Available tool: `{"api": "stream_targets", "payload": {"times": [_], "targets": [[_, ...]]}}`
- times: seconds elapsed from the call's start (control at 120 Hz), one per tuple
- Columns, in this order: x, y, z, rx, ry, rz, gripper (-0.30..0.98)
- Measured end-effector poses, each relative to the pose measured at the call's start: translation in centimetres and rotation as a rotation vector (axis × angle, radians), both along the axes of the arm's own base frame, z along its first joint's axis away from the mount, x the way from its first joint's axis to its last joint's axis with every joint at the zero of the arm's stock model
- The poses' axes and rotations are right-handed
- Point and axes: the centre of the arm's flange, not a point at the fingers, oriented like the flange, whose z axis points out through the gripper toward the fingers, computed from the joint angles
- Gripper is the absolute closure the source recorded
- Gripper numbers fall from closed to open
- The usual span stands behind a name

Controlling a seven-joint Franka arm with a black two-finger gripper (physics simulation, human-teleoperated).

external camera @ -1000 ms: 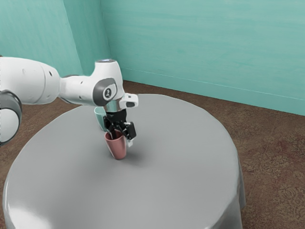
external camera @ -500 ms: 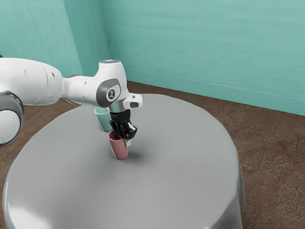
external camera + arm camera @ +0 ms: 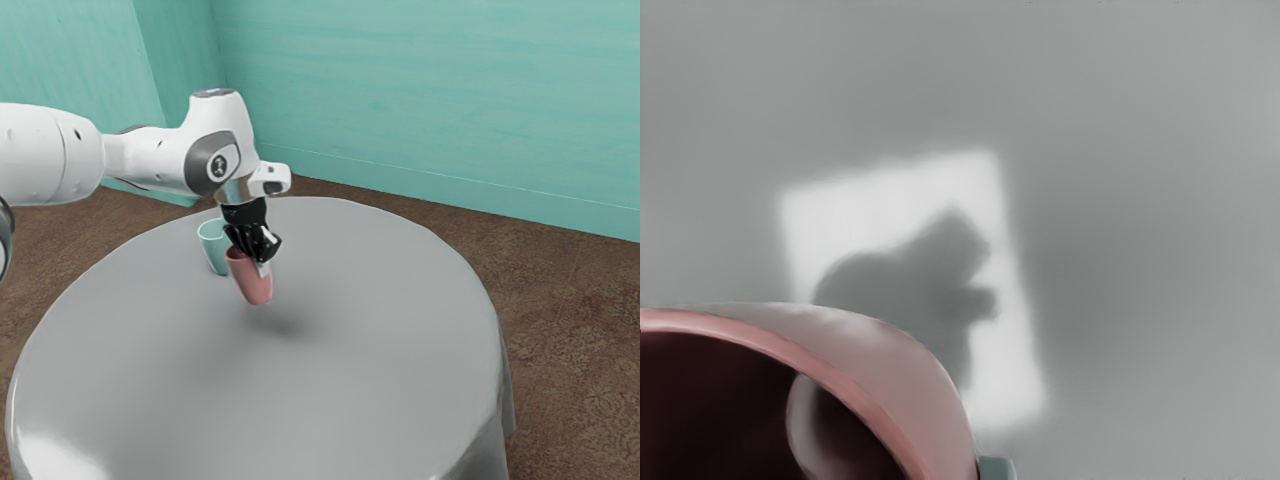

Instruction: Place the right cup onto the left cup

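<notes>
The gripper [image 3: 254, 262] is higher than in the earlier exterior pictures, and the pink cup [image 3: 257, 288] has risen with it, clear of the table [image 3: 330, 380]. Its fingers are closed on the cup's wall near the rim, and the cup hangs tilted, its base toward the exterior view's right. The hand points down at a slant beneath the bent arm [image 3: 150, 160]. The teal cup [image 3: 213, 248] stands on the table near the raised one, toward the exterior view's left.
</notes>
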Motion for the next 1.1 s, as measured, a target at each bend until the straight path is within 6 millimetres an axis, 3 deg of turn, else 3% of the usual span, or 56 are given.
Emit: {"api": "stream_targets", "payload": {"times": [0.15,0.25,0.567,0.917,1.1], "targets": [[-1.1,1.0,5.5,0.015,-0.038,0.004,0.78],[-1.4,2.6,7.9,0.043,-0.049,0.015,0.78],[0.6,7.6,13.1,0.132,-0.099,0.052,0.78],[5.3,11.0,11.6,0.160,-0.101,0.071,0.78],[7.1,12.1,9.4,0.167,-0.088,0.073,0.78]]}}
